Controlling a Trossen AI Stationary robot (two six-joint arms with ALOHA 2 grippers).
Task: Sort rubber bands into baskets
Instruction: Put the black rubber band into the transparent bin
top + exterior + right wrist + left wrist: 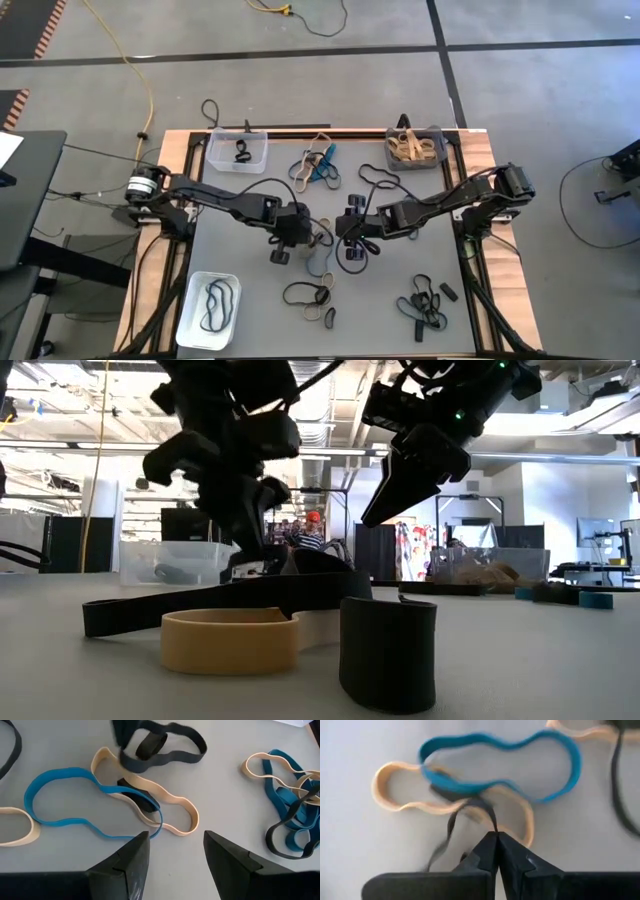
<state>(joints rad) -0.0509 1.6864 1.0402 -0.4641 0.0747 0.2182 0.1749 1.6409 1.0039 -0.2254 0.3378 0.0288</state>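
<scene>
Mid-table lies a tangle of rubber bands: a blue band (505,765), a tan band (400,795) and a black band (470,807). My left gripper (496,839) is shut on the black band, low over the table (252,555). My right gripper (175,845) hangs open just to its right, above the same tangle and clear of it. The clear basket (238,150) at the far left holds a black band. The dark grey basket (415,146) at the far right holds tan bands. The white basket (208,310) at the near left holds black bands. My left gripper pinches one strand of the black band (492,825) between its two fingertips. It comes from above, slanting steeply down. The band runs from the tips in a loop by the tan band. I cannot tell whether any of it is off the table.
More loose bands lie in groups: blue and black ones (318,168) at the far middle, a black loop (378,180), tan and black ones (312,296) near the front, and black ones (425,305) at the near right. The two arms stand close together at mid-table.
</scene>
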